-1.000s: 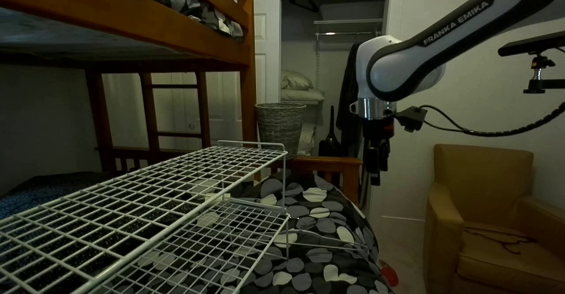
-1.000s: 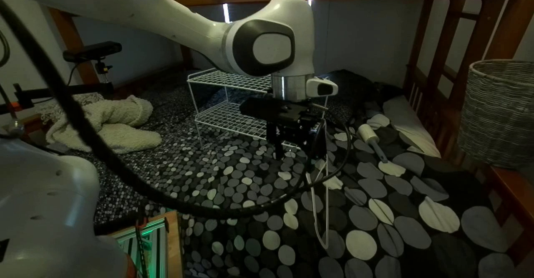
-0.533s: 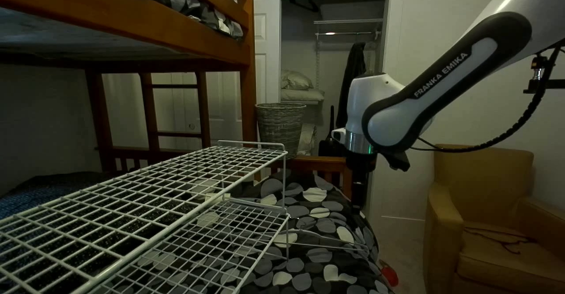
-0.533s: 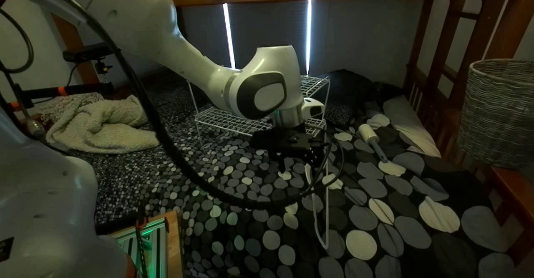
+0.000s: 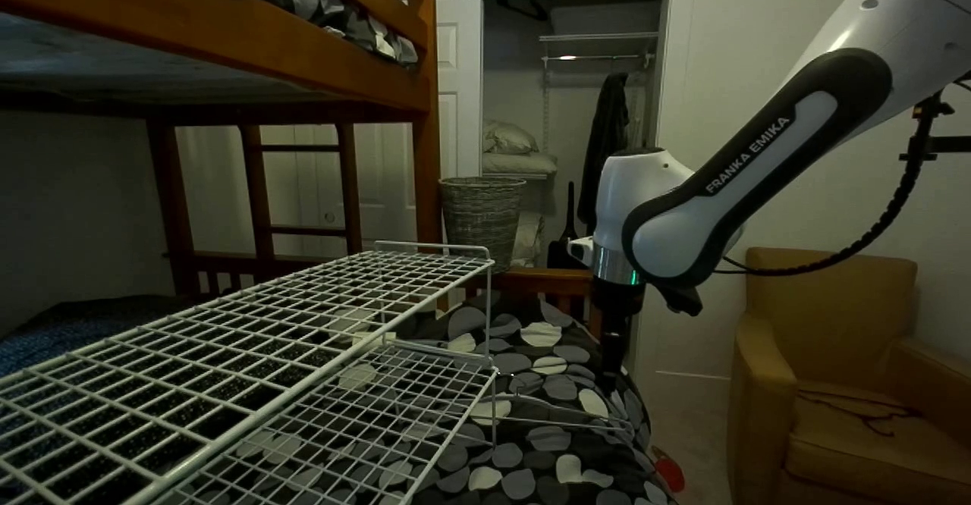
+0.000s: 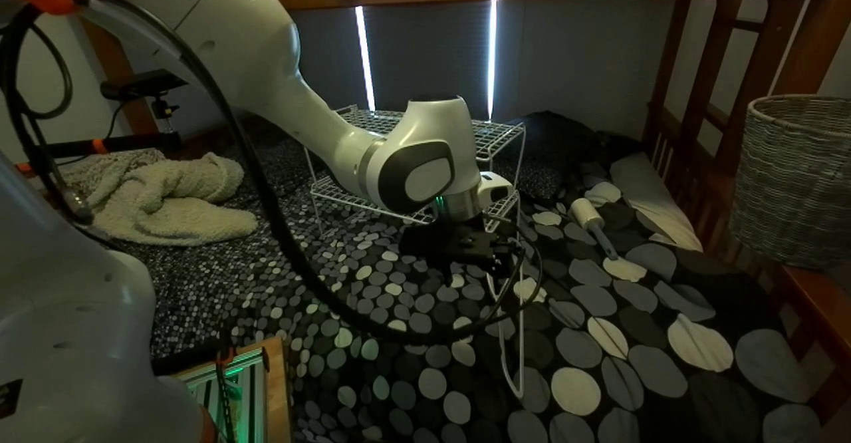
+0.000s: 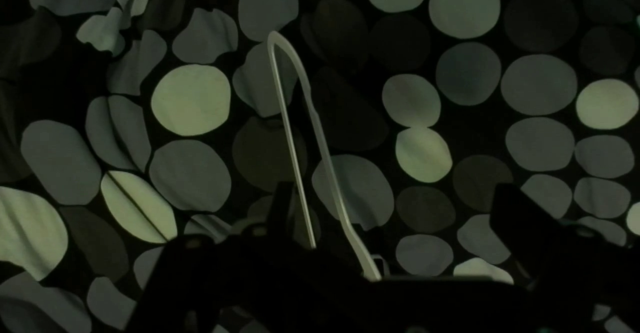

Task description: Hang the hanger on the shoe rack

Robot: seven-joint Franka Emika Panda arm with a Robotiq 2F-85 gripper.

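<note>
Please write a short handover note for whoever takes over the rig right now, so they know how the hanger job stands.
End effector: open, jaws well apart, gripping nothing.
Hanger: on the spotted bedding, partly showing between the jaws in the wrist view; the rest there is hidden behind the end effector.
Shoe rack: white wire, two tiers, standing on the bed.
Done: end effector brought to the hanger; height above it is hard to judge.
Left: probably close on the hanger, lift it, and hang it on the rack.
</note>
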